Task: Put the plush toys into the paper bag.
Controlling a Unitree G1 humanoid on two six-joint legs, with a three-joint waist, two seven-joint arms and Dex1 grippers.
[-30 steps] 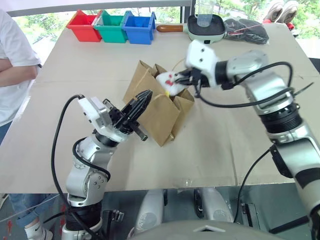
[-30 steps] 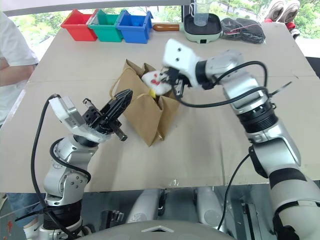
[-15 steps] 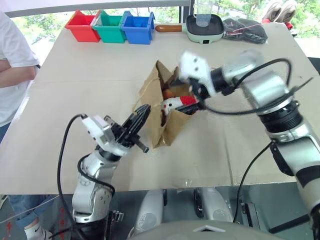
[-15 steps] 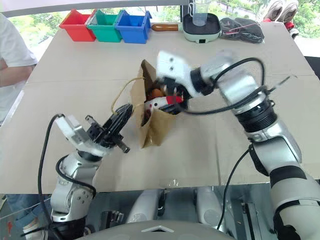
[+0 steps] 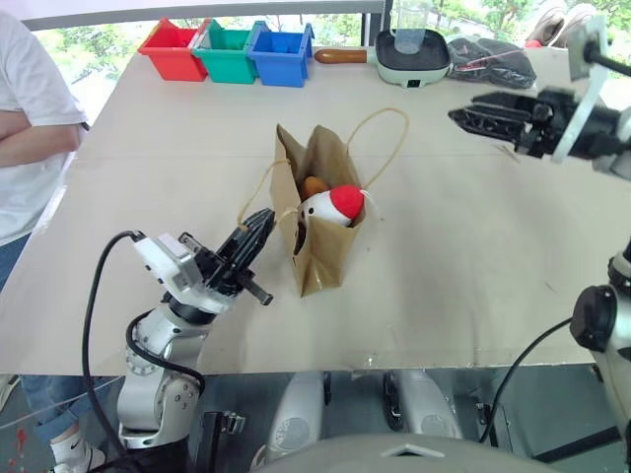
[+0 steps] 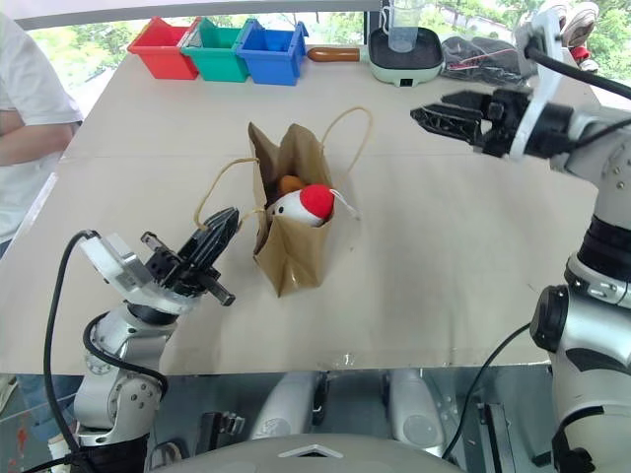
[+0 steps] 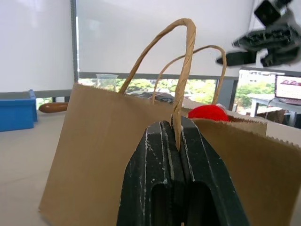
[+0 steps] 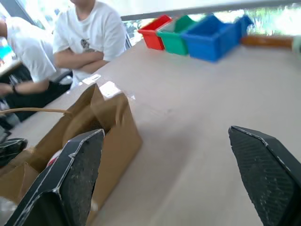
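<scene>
Near the desk's (image 5: 148, 177) front edge the left gripper (image 5: 258, 225) is clenched on a cord handle (image 7: 181, 84) of the upright paper bag (image 5: 320, 251). Inside sit the white chicken (image 5: 330, 206) and brown bear (image 5: 314, 185). Farther right, the right gripper (image 5: 471, 115) hangs spread and empty. Three coloured bins (image 5: 227, 51) line the far edge.
</scene>
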